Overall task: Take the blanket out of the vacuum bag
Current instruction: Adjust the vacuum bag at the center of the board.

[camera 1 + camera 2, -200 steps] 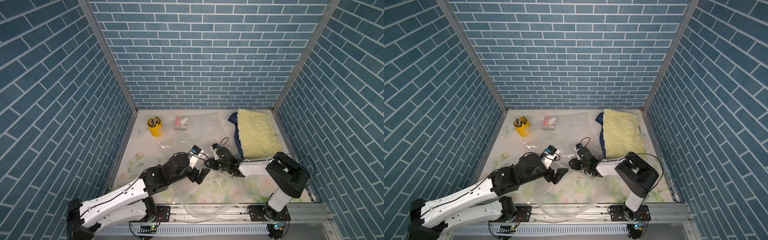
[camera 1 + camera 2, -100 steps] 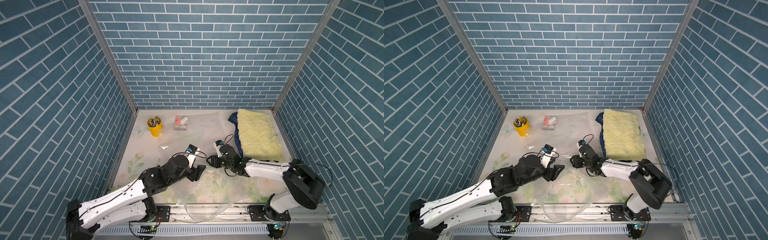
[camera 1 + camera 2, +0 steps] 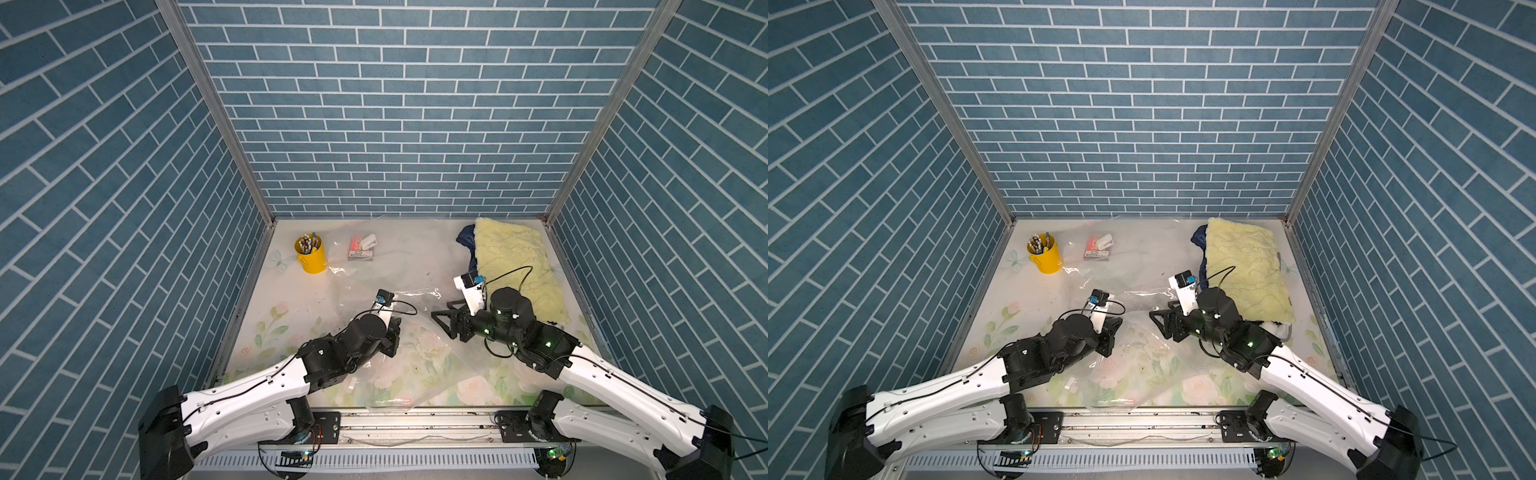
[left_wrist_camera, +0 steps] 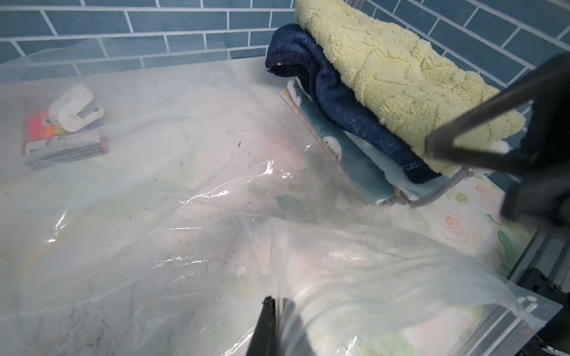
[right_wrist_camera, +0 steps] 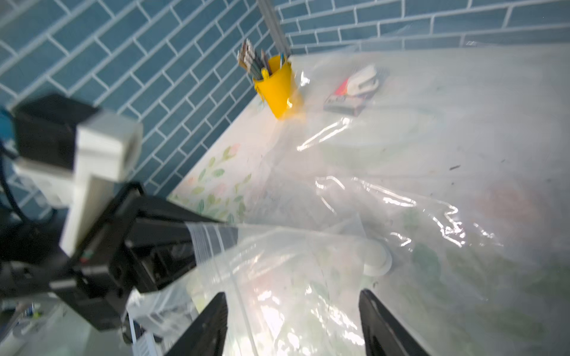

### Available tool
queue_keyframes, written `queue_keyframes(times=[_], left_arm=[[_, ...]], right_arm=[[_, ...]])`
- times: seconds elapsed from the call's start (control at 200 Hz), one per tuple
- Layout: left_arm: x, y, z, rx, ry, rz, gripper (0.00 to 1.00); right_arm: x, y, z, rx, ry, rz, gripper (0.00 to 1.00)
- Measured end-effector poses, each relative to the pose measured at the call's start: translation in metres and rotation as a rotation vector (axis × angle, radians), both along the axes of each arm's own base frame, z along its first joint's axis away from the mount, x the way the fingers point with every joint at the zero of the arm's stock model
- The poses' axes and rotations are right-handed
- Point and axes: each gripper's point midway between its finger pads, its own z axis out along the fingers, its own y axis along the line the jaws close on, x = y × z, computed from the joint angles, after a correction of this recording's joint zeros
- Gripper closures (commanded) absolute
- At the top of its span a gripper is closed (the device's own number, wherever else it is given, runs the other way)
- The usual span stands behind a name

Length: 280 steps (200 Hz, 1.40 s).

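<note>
Okay, in both top views we see the vacuum bag spread over the middle of the table. Its clear film runs from the near rail to the back wall. So its long axis goes near-to-far, as best we can tell through the wrinkles. The zip-strip end points toward the robot and is raised off the table. The far end lies over a small white item on a flat pack, just beside the yellow pen cup.

Only the right wrist view shows the grip plainly. The left gripper is clenched on the bag's zip strip. That view also shows a round white valve under the film, which we cannot find in the top views. The right gripper has its jaws spread apart with bag film between and below them, grasping nothing. The top views confirm both grippers face each other across the raised film.

Only the left wrist view shows the stack's layers: the yellow blanket on top, a navy one under it, and a pale blue printed one lowest. The top views show mostly yellow. The stack sits at the far right of the table, outside the bag, with the film's edge just beside its base.
</note>
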Motion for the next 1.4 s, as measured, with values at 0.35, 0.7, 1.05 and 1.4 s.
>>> queue_keyframes(times=[0.35, 0.7, 1.05, 1.4], left_arm=[[0.007, -0.019, -0.004, 0.036, 0.007, -0.027, 0.88], [0.001, -0.02, 0.003, 0.026, 0.0, -0.073, 0.23], [-0.026, -0.005, 0.059, -0.189, -0.097, -0.161, 0.1], [-0.019, 0.004, 0.042, -0.166, -0.06, -0.084, 0.48]], right_arm=[[-0.021, 0.01, -0.028, -0.155, -0.073, 0.101, 0.4], [0.009, 0.005, -0.037, -0.194, -0.111, -0.056, 1.0], [0.049, -0.013, -0.089, -0.281, -0.031, -0.241, 1.0], [0.062, -0.015, -0.095, -0.241, 0.002, -0.29, 0.55]])
